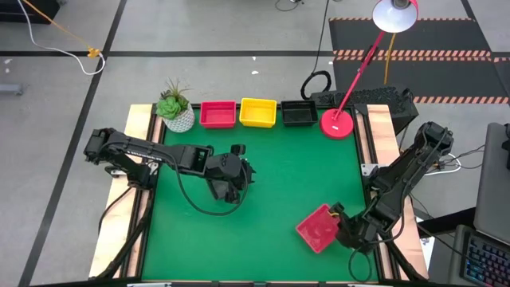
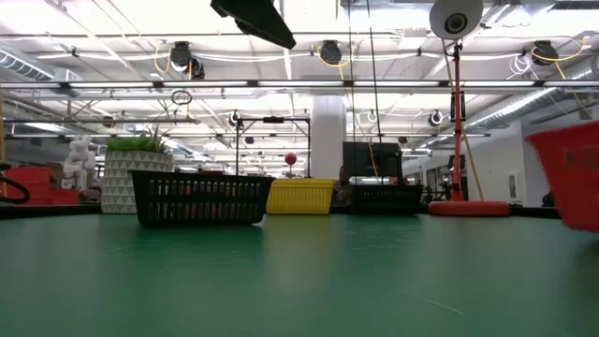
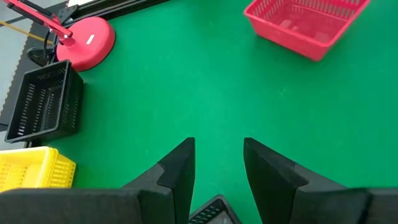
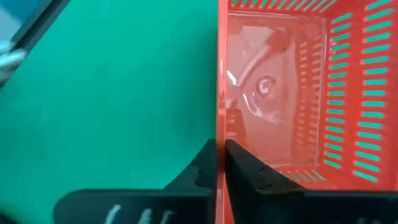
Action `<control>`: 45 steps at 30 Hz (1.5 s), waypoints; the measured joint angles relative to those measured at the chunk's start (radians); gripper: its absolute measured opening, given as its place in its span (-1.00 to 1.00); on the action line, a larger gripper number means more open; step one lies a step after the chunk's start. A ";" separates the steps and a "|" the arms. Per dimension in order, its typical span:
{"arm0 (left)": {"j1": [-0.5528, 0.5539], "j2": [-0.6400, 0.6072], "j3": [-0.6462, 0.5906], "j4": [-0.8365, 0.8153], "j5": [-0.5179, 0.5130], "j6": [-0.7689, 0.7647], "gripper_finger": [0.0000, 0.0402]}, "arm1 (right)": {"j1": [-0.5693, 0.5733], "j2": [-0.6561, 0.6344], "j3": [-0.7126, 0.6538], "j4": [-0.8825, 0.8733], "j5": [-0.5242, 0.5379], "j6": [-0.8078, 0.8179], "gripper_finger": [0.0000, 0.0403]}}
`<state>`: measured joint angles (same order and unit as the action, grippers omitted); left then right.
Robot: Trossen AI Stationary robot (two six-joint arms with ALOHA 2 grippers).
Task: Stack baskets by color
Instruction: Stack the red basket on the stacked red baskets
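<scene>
A red basket (image 1: 319, 227) is held slantwise just above the green mat near the table's right near corner, and my right gripper (image 4: 222, 158) is shut on it. My left gripper (image 3: 217, 155) hangs open over the middle left of the mat, above a black basket (image 2: 198, 198) that rests on its bottom. Only a bit of that basket's mesh (image 3: 211, 214) shows below the fingers. At the far edge a red basket (image 1: 217, 114), a yellow basket (image 1: 258, 112) and a black basket (image 1: 299, 114) stand in a row. My right gripper pinches one side wall of the red basket at its rim (image 4: 219, 124), the wall facing the table's right edge. One finger is inside the basket and one outside. The fingers slant down from the table's right near side. The basket's bottom looks just clear of the mat.
A white plant pot (image 1: 177, 112) stands left of the far row, and a red lamp base (image 1: 337, 123) right of it, its stem leaning over the far right corner. Bare green mat (image 1: 279, 175) lies between the two arms.
</scene>
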<state>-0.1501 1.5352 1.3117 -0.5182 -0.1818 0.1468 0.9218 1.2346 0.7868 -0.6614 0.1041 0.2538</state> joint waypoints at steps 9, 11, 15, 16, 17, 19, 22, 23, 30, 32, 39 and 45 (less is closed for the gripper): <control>0.000 0.000 0.000 0.038 0.000 -0.011 -0.31 | -0.053 0.000 0.001 0.056 0.149 0.226 -0.97; 0.000 0.000 0.000 0.059 0.000 -0.011 -0.31 | -0.075 0.000 0.004 0.060 0.161 0.255 -0.97; 0.000 0.000 0.000 0.090 0.000 -0.012 -0.31 | -0.125 0.000 0.017 0.059 0.178 0.287 -0.97; 0.000 0.000 0.000 0.099 0.000 -0.015 -0.31 | -0.138 0.000 0.022 0.060 0.191 0.292 -0.97; -0.002 0.000 0.000 0.109 0.000 -0.019 -0.31 | -0.151 0.000 0.028 0.060 0.207 0.293 -0.97; -0.005 0.000 0.000 0.129 0.000 -0.021 -0.31 | -0.177 0.000 0.041 0.060 0.225 0.290 -0.97; -0.017 0.000 0.000 0.161 -0.001 -0.016 -0.31 | -0.214 0.000 0.063 0.060 0.269 0.275 -0.97; -0.022 0.000 0.000 0.174 -0.001 -0.015 -0.31 | -0.227 0.000 0.070 0.061 0.284 0.268 -0.97; -0.059 0.010 0.000 0.250 0.000 0.012 -0.20 | -0.321 0.000 0.074 0.090 0.392 0.265 -0.97; -0.065 0.011 0.000 0.264 0.000 0.020 -0.11 | -0.344 0.000 0.074 0.106 0.427 0.262 -0.97; -0.063 0.059 0.000 0.339 -0.003 0.037 0.15 | -0.407 0.000 0.074 0.119 0.452 0.290 -0.97; -0.045 0.125 0.013 0.392 -0.003 0.081 0.13 | -0.426 0.007 0.074 0.118 0.453 0.338 -0.97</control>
<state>-0.1950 1.6599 1.3247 -0.1264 -0.1844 0.2276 0.4957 1.2420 0.8612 -0.5434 0.5568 0.5920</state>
